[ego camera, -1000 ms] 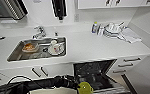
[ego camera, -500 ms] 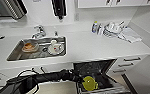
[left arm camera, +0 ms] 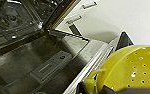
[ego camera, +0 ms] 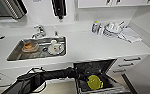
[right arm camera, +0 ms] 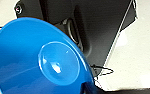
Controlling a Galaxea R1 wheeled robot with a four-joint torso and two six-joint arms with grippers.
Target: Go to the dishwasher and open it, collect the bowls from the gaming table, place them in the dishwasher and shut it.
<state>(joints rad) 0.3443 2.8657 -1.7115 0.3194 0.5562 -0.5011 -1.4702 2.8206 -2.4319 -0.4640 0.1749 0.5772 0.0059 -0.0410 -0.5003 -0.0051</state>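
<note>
Your left arm [ego camera: 48,76] reaches in from the lower left of the head view, a black jointed sleeve stretched toward the open dishwasher [ego camera: 96,72], a built-in unit with a dark interior set under the white countertop [ego camera: 91,46]. At the arm's end sits a yellow-green perforated plastic bowl [ego camera: 94,82], over the dishwasher's opening. From your left wrist camera that bowl [left arm camera: 131,67] looms close, dotted with small holes, a small handle tab on its rim; the left gripper seems clenched on its rim, though the fingers are hard to make out. Beyond it you see the lowered dishwasher door's [left arm camera: 48,67] grey inner face with its detergent compartment.

Your right wrist camera shows a bright blue round plastic bowl [right arm camera: 41,60] close against the lens, its hollow inside facing the camera; whether the right gripper grasps it you cannot tell.

On the counter, the steel sink [ego camera: 38,48] holds dishes, beside a chrome tap [ego camera: 39,31]
</note>
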